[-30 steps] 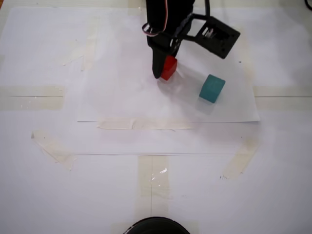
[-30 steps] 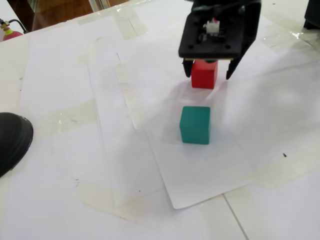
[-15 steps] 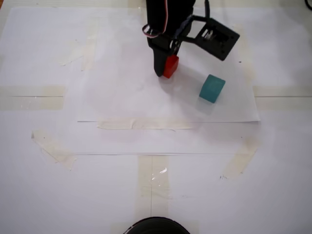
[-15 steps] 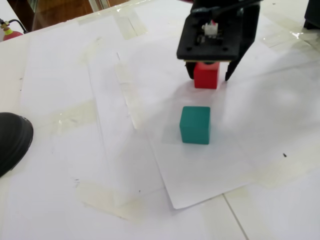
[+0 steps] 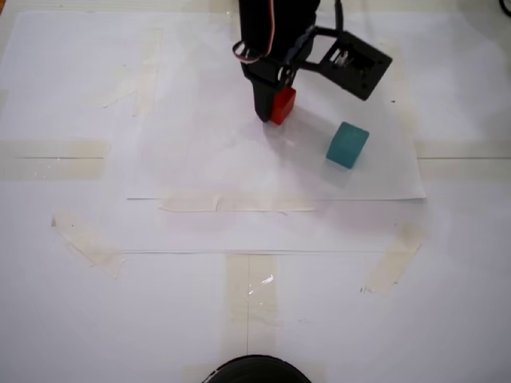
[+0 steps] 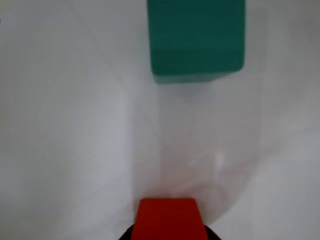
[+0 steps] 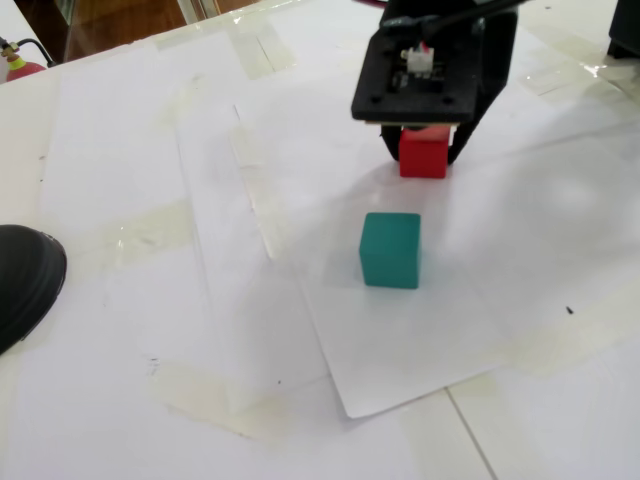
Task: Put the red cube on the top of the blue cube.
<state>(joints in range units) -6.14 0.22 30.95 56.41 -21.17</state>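
The red cube (image 5: 283,104) sits between the jaws of my black gripper (image 5: 277,108), which is shut on it near the back of the white paper. I cannot tell whether it rests on the paper or hangs just above it. The blue (teal) cube (image 5: 347,144) stands alone on the paper, to the right of and nearer than the red cube in a fixed view. In another fixed view the red cube (image 7: 423,154) is just behind the teal cube (image 7: 390,250). The wrist view shows the red cube (image 6: 167,219) at the bottom edge and the teal cube (image 6: 196,37) ahead at the top.
White paper sheets (image 5: 200,167) are taped to the table with strips of tape (image 5: 247,291). A black round object (image 5: 255,370) lies at the near edge in a fixed view and at the left (image 7: 25,280) in another fixed view.
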